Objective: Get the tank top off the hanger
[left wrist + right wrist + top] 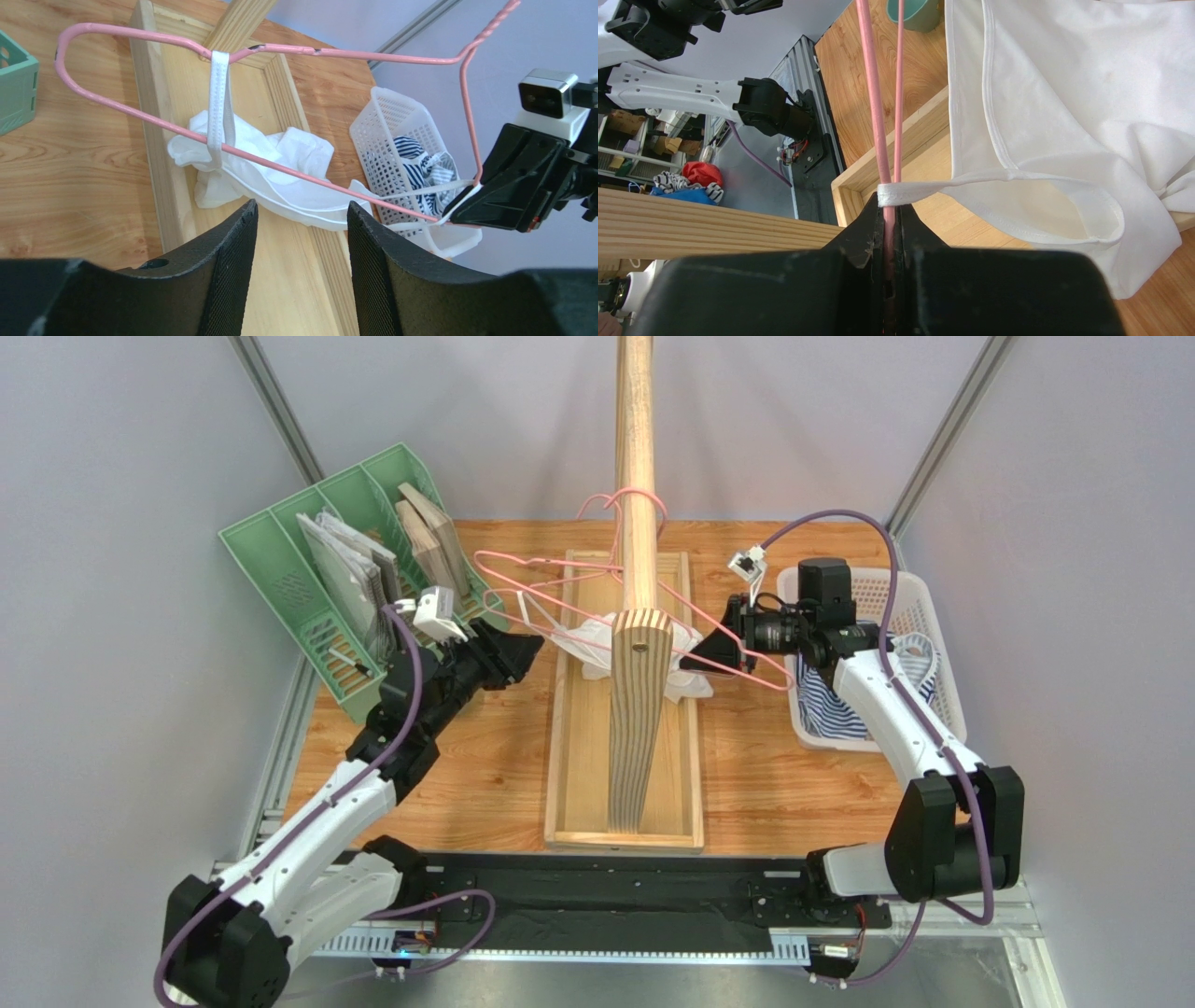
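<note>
Pale grey walls close in a wooden table [477,770], and at its left edge we see a green file rack [302,574] with flat items standing in its slots. Just right of the rack, the left end effector [526,650] is released; its dark fingers [231,266] stand apart with nothing between them, pointing at the garment but short of it. Next comes a long wooden tray [582,784] on the table, and above it a wooden rail [634,448] runs away from the arms. The pink hanger [873,105] has its hook over this rail and spreads to either side of it. The white tank top [295,157] hangs bunched above the tray beneath the hanger. One strap [220,98] loops over both wires near the left shoulder, and another is drawn round the wire at the far right tip. There the right end effector [889,213] is clenched on the hanger wire, right beside that second strap. Past it, at the table's right edge, a white basket [389,122] holds a striped cloth [414,157].
</note>
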Controlling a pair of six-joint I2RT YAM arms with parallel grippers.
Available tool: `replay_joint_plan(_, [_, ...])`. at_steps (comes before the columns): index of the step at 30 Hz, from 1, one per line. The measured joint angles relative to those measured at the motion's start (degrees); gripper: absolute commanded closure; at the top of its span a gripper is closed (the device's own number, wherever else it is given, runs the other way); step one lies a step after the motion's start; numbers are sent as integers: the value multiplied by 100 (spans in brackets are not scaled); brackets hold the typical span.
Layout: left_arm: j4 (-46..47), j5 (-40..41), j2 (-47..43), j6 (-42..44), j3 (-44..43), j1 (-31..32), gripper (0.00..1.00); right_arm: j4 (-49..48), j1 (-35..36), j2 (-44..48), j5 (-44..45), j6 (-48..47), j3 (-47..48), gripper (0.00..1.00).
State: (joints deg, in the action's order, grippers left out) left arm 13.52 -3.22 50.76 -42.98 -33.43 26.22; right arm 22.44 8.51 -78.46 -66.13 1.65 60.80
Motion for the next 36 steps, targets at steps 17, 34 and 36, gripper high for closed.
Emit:
replay_joint_plan(17, [581,-310,1241,422,-507,-623,49,0,28,0,-4,-195,-11,100])
replay_joint_plan(34, [494,-538,1801,461,-828,-824,67,-2,48,0,-22,-240,-96,100])
replay_joint_plan(36, [435,-533,1801,481,-841,-833,73,0,48,0,-20,-247,-96,100])
